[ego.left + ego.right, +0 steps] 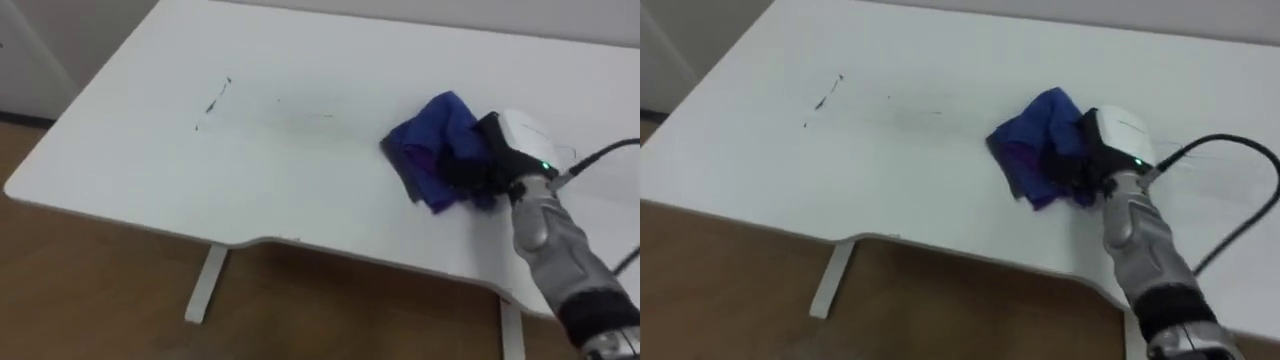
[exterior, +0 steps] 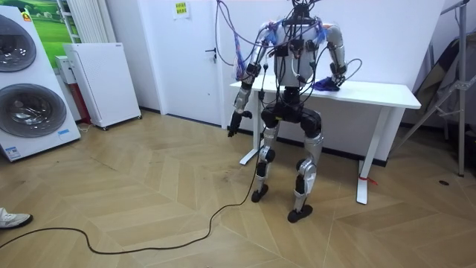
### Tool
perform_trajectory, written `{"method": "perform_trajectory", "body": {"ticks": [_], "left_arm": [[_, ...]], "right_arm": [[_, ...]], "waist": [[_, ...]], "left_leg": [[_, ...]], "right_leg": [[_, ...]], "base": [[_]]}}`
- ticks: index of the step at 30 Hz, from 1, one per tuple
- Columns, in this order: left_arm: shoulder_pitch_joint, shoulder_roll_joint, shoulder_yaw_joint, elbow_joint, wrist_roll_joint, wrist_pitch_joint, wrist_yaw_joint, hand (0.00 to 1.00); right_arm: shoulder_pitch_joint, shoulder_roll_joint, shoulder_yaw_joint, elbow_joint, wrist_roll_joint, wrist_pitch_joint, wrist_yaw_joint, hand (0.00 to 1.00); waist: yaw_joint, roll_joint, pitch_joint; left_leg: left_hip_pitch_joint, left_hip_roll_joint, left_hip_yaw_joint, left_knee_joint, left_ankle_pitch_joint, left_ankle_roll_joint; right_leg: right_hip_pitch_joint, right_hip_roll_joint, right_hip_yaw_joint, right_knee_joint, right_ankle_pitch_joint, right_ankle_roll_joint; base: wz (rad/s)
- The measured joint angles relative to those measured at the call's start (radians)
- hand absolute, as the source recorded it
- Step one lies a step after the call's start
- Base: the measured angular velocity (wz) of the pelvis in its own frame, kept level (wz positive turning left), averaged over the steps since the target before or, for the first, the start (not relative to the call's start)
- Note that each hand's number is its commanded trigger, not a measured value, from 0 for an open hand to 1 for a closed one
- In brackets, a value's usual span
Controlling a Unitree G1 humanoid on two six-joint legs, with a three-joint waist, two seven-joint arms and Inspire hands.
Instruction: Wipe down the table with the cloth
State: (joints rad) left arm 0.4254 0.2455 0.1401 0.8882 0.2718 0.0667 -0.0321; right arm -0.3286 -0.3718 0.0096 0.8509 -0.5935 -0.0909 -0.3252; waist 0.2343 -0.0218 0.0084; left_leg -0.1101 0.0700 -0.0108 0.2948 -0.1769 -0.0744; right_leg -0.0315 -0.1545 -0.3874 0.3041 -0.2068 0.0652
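Note:
A crumpled blue cloth [image 1: 435, 145] lies on the white table [image 1: 300, 60], right of its middle. My right hand [image 1: 500, 155] comes in from the right and rests on the cloth's right side, dark fingers curled into the folds. Thin dark marks [image 1: 215, 100] streak the tabletop further left, with a faint smear running from them towards the cloth. In the room view I stand at the table's front, with the right hand [image 2: 336, 80] on the cloth [image 2: 325, 85] and my left hand [image 2: 233, 126] hanging at my side below the table edge.
The table's front edge [image 1: 270, 240] curves inward just before me, with a white leg [image 1: 205, 285] below. Two washing machines [image 2: 26, 89] and a white cabinet [image 2: 104, 82] stand at the room view's left, and a stand [image 2: 454, 89] at its right.

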Motion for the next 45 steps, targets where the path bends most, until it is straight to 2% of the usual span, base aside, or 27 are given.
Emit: {"method": "perform_trajectory", "body": {"ticks": [1, 2, 6, 8, 10, 12, 13, 14, 16, 18, 20, 22, 23, 26, 30, 32, 35, 36, 38, 40, 42, 43, 45], "left_arm": [[-0.003, 0.003, 0.03, 0.023, 0.005, -0.001, 0.0, 0.0], [-0.002, 0.006, 0.06, 0.037, 0.005, -0.002, 0.001, 0.0], [0.017, 0.03, 0.095, 0.029, 0.004, -0.003, 0.006, 0.0], [0.012, 0.029, 0.09, 0.015, -0.002, -0.004, 0.014, 0.0], [0.0, 0.025, 0.083, 0.015, -0.004, -0.007, 0.017, 0.0], [-0.025, 0.016, 0.059, 0.014, -0.007, -0.008, 0.023, 0.0], [-0.048, 0.008, 0.037, 0.014, -0.006, -0.008, 0.024, 0.0], [-0.071, -0.001, 0.016, 0.014, -0.006, -0.013, 0.024, 0.0], [-0.102, -0.009, -0.009, 0.027, -0.013, -0.03, 0.024, 0.0], [-0.127, -0.009, -0.038, 0.033, -0.024, -0.03, 0.022, 0.0], [-0.144, -0.011, -0.069, 0.042, -0.029, -0.027, 0.016, 0.0], [-0.144, -0.011, -0.083, 0.055, -0.06, -0.025, 0.013, 0.0], [-0.139, -0.006, -0.084, 0.064, -0.084, -0.019, 0.014, 0.0], [-0.094, 0.01, -0.066, 0.081, -0.083, 0.005, 0.0, 0.0], [-0.052, 0.011, -0.041, 0.099, -0.081, 0.014, -0.008, 0.0], [-0.047, 0.023, -0.033, 0.112, -0.083, 0.012, -0.007, 0.0], [-0.041, 0.024, -0.02, 0.112, -0.081, 0.011, 0.002, 0.0], [-0.041, 0.024, -0.016, 0.111, -0.08, 0.011, 0.002, 0.0], [-0.051, 0.025, 0.007, 0.109, -0.071, 0.011, 0.015, 0.0], [-0.069, 0.022, 0.02, 0.111, -0.058, 0.012, 0.023, 0.0], [-0.086, 0.017, 0.021, 0.109, -0.041, 0.012, 0.024, 0.0], [-0.091, 0.016, 0.018, 0.109, -0.042, 0.012, 0.024, 0.0], [-0.09, 0.017, 0.014, 0.111, -0.043, 0.015, 0.031, 0.0]], "right_arm": [[0.026, -0.011, -0.048, 0.027, 0.003, -0.022, -0.021, 1.0], [0.057, -0.023, -0.089, 0.05, 0.01, -0.035, -0.037, 1.0], [0.167, -0.059, -0.18, 0.092, 0.078, -0.044, -0.076, 1.0], [0.201, -0.087, -0.206, 0.09, 0.095, -0.04, -0.082, 1.0], [0.197, -0.086, -0.201, 0.085, 0.095, -0.027, -0.086, 1.0], [0.165, -0.088, -0.155, 0.085, 0.106, -0.001, -0.098, 1.0], [0.133, -0.088, -0.123, 0.083, 0.106, 0.023, -0.101, 1.0], [0.095, -0.086, -0.09, 0.078, 0.1, 0.054, -0.101, 1.0], [0.021, -0.071, -0.014, 0.075, 0.075, 0.078, -0.098, 1.0], [-0.053, -0.05, 0.071, 0.074, 0.066, 0.093, -0.09, 1.0], [-0.154, -0.031, 0.135, 0.081, 0.048, 0.092, -0.054, 1.0], [-0.221, -0.036, 0.158, 0.092, 0.067, 0.084, -0.048, 1.0], [-0.255, -0.041, 0.16, 0.111, 0.09, 0.077, -0.049, 1.0], [-0.272, -0.057, 0.155, 0.156, 0.169, 0.056, -0.049, 1.0], [-0.21, -0.105, 0.102, 0.186, 0.24, 0.002, -0.053, 1.0], [-0.154, -0.106, 0.046, 0.2, 0.297, -0.027, -0.058, 1.0], [-0.059, -0.103, -0.026, 0.216, 0.335, -0.065, -0.074, 1.0], [-0.04, -0.102, -0.042, 0.217, 0.335, -0.066, -0.076, 1.0], [0.023, -0.106, -0.11, 0.241, 0.354, -0.071, -0.074, 1.0], [0.077, -0.114, -0.166, 0.241, 0.356, -0.07, -0.074, 1.0], [0.11, -0.136, -0.205, 0.242, 0.359, -0.069, -0.074, 1.0], [0.126, -0.152, -0.215, 0.242, 0.366, -0.062, -0.074, 1.0], [0.128, -0.166, -0.222, 0.243, 0.371, -0.044, -0.082, 1.0]], "waist": [[-0.022, -0.007, 0.0002], [-0.041, -0.012, -0.0039], [-0.073, -0.029, -0.0174], [-0.08, -0.026, -0.0186], [-0.08, -0.017, -0.0174], [-0.06, -0.002, -0.0127], [-0.055, 0.006, -0.0072], [-0.035, 0.01, -0.0038], [-0.01, 0.013, -0.0013], [0.02, 0.011, -0.0017], [0.055, 0.016, 0.0056], [0.073, 0.026, 0.0131], [0.078, 0.031, 0.0157], [0.097, 0.032, 0.0134], [0.074, 0.03, 0.0111], [0.041, 0.022, 0.006], [0.0, 0.018, 0.0012], [-0.009, 0.016, -0.0024], [-0.049, -0.002, -0.0179], [-0.067, -0.004, -0.0219], [-0.075, 0.005, -0.0253], [-0.084, 0.016, -0.0282], [-0.089, 0.031, -0.0277]], "left_leg": [[0.002, -0.005, -0.002, -0.001, 0.003, 0.004], [0.003, -0.01, -0.001, 0.003, 0.003, 0.006], [0.013, -0.014, 0.008, 0.005, -0.001, 0.012], [0.02, -0.014, 0.008, 0.005, -0.003, 0.013], [0.032, -0.013, 0.009, 0.001, -0.002, 0.014], [0.052, -0.01, 0.017, -0.007, -0.002, 0.013], [0.055, -0.006, 0.027, -0.009, -0.002, 0.013], [0.052, 0.0, 0.041, -0.013, -0.002, 0.013], [0.04, 0.004, 0.041, -0.023, -0.001, 0.01], [0.019, 0.009, 0.032, -0.021, 0.0, 0.008], [-0.002, 0.012, 0.025, -0.018, 0.008, 0.003], [-0.027, 0.014, 0.014, -0.014, 0.008, 0.002], [-0.05, 0.013, -0.006, -0.008, 0.009, 0.0], [-0.073, 0.009, -0.023, -0.012, 0.011, 0.0], [-0.071, 0.001, -0.023, -0.011, 0.012, 0.001], [-0.065, 0.0, -0.022, -0.011, 0.013, 0.004], [-0.035, -0.013, -0.02, -0.011, 0.013, 0.004], [-0.032, -0.014, -0.019, -0.011, 0.013, 0.004], [-0.031, -0.015, -0.017, -0.005, 0.013, 0.004], [-0.036, -0.015, -0.015, 0.011, 0.008, 0.012], [-0.046, -0.014, -0.008, 0.025, 0.001, 0.018], [-0.051, -0.013, -0.008, 0.032, 0.0, 0.018], [-0.047, -0.012, -0.003, 0.037, -0.002, 0.017]], "right_leg": [[0.016, 0.0, -0.002, -0.009, -0.002, 0.003], [0.029, -0.001, -0.003, -0.016, -0.004, 0.006], [0.075, 0.002, -0.027, -0.051, -0.003, 0.015], [0.089, 0.006, -0.025, -0.066, -0.001, 0.016], [0.092, 0.008, -0.011, -0.062, 0.001, 0.014], [0.086, 0.012, 0.02, -0.052, 0.003, 0.011], [0.079, 0.013, 0.031, -0.044, 0.004, 0.009], [0.06, 0.018, 0.056, -0.038, 0.009, 0.002], [0.03, 0.025, 0.079, -0.025, 0.015, -0.007], [-0.003, 0.036, 0.084, -0.023, 0.025, -0.019], [-0.035, 0.044, 0.084, -0.023, 0.029, -0.025], [-0.053, 0.049, 0.079, -0.031, 0.031, -0.026], [-0.063, 0.049, 0.059, -0.033, 0.031, -0.026], [-0.075, 0.044, 0.023, -0.033, 0.029, -0.024], [-0.05, 0.033, -0.024, -0.033, 0.028, -0.022], [-0.027, 0.032, -0.031, -0.037, 0.028, -0.022], [0.027, 0.029, -0.037, -0.068, 0.026, -0.018], [0.034, 0.028, -0.039, -0.07, 0.025, -0.016], [0.046, 0.027, -0.049, -0.069, 0.019, -0.007], [0.052, 0.028, -0.055, -0.072, 0.015, 0.0], [0.05, 0.028, -0.055, -0.077, 0.009, 0.001], [0.048, 0.028, -0.053, -0.073, 0.01, 0.0], [0.046, 0.026, -0.04, -0.067, 0.007, -0.001]], "base": [[0.49], [0.44], [0.26], [0.05], [-0.19], [-0.4], [-0.45], [-0.5], [-0.56], [-0.41], [-0.09], [0.18], [0.36], [0.28], [0.31], [0.41], [0.25], [0.2], [0.14], [0.03], [-0.06], [-0.05], [-0.12]]}}
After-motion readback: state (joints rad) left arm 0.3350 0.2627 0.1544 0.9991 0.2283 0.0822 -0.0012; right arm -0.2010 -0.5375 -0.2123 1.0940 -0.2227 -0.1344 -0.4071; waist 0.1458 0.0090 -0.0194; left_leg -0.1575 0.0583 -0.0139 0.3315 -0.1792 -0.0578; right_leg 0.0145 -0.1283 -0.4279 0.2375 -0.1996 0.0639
